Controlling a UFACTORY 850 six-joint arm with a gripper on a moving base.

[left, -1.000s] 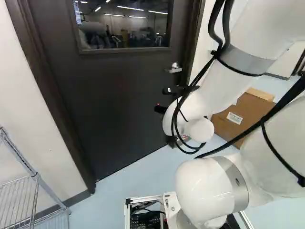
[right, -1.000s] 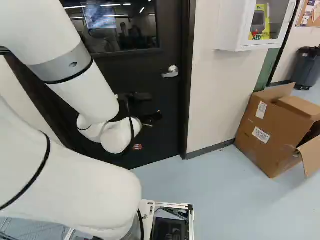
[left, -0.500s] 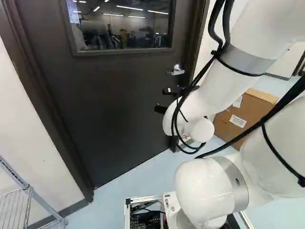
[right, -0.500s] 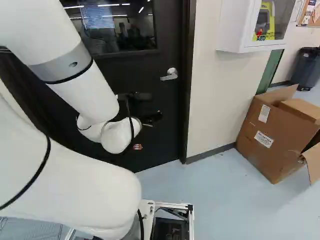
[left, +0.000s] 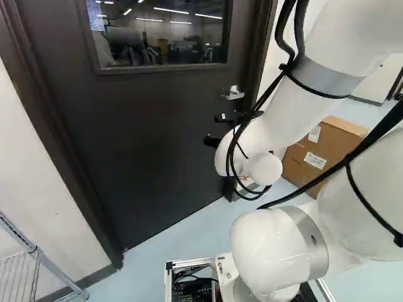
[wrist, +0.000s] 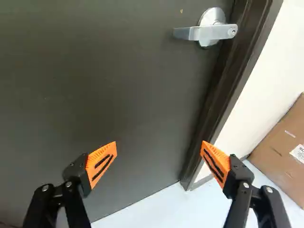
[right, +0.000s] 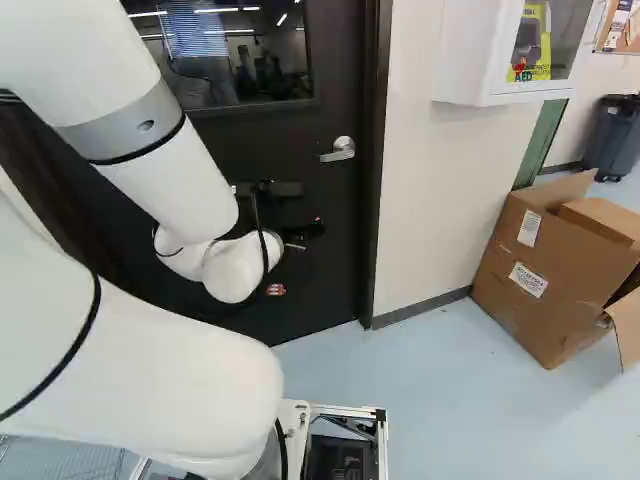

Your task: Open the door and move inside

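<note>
Fingers [right: 305,231]: wide apart, holding nothing | door [left: 151,132]: shut, left to centre of left base view | lever handle [right: 343,149]: upper centre of right base view, ahead of fingers, apart | cardboard box [right: 545,285]: right

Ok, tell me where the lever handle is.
In the right base view, the lever handle is on the door's right side, beside the door frame, below and right of the window.

In the right base view, the handle [right: 343,149] is projecting from the door [right: 335,260]; the box [right: 540,285] is standing to the door's right.
</note>
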